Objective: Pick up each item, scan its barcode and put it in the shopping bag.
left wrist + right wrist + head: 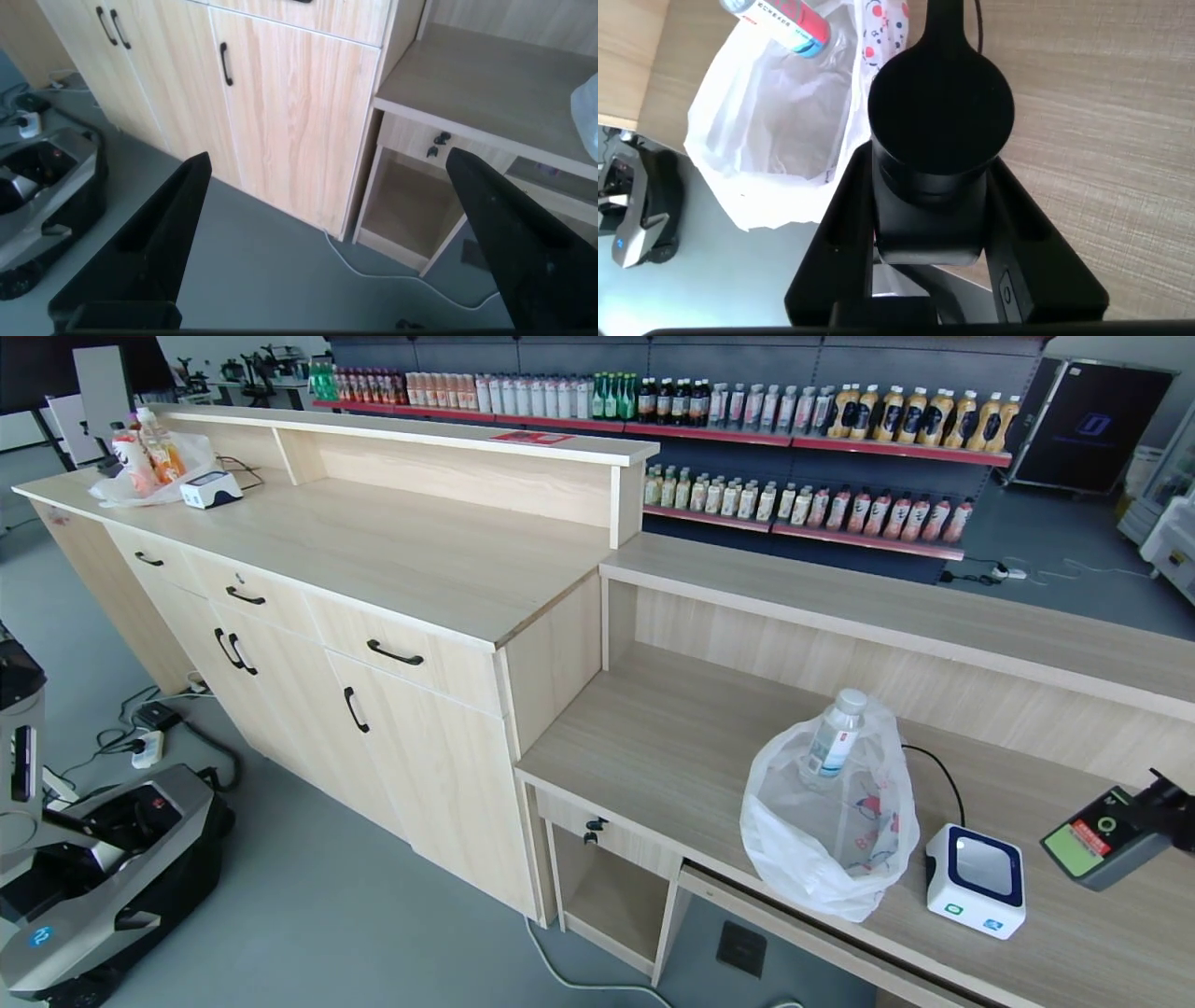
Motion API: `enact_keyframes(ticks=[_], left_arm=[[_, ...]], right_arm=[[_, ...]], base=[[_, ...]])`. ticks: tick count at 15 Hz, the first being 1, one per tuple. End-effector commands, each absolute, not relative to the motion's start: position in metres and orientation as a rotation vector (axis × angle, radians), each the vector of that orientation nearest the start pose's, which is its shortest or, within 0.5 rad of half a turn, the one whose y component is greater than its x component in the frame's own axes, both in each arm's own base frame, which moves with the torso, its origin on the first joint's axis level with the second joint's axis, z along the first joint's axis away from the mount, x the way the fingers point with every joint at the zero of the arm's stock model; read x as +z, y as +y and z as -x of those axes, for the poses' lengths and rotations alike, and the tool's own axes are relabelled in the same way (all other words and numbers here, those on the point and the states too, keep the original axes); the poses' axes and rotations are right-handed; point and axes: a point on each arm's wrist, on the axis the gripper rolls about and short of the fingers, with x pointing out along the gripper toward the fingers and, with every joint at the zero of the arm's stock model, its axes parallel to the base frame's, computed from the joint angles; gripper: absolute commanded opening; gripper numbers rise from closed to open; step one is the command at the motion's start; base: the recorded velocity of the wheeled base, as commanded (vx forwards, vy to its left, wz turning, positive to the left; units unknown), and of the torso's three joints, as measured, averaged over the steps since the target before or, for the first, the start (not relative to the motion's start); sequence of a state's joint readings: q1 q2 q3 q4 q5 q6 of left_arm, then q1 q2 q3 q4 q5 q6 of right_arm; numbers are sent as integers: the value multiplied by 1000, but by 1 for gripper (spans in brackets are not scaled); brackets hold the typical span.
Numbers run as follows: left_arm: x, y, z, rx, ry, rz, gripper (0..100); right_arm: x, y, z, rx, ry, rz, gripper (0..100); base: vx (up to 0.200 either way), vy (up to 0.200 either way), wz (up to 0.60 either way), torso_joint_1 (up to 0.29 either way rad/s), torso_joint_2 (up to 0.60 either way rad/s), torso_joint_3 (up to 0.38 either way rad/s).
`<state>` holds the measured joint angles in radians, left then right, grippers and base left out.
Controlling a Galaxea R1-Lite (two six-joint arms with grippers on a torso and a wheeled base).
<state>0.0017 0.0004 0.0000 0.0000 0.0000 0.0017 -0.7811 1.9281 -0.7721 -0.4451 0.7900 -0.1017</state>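
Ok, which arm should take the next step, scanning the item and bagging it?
Right. The right gripper holds the dark item just beside the scanner and the shopping bag on the counter. The left gripper is open, empty, and hangs over the floor by the cabinet.

The left end effector and right end effector have flat black fingers.

The wooden counter carries the shopping bag and white scanner box.
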Motion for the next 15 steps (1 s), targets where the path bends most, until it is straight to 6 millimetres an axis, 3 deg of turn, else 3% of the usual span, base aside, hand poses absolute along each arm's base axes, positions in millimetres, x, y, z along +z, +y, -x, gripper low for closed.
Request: enact_keyframes(ticks=[1,15], left_arm=[[75,0,23,2,0,-2,100],[75,0,23,2,0,-2,100]], right_arm=[[78,-218,-242,35,515,-409,0],[63,-212,-237,38,544,-436,0]], base=[[0,0,0,0,0,0],[0,0,0,0,0,0]])
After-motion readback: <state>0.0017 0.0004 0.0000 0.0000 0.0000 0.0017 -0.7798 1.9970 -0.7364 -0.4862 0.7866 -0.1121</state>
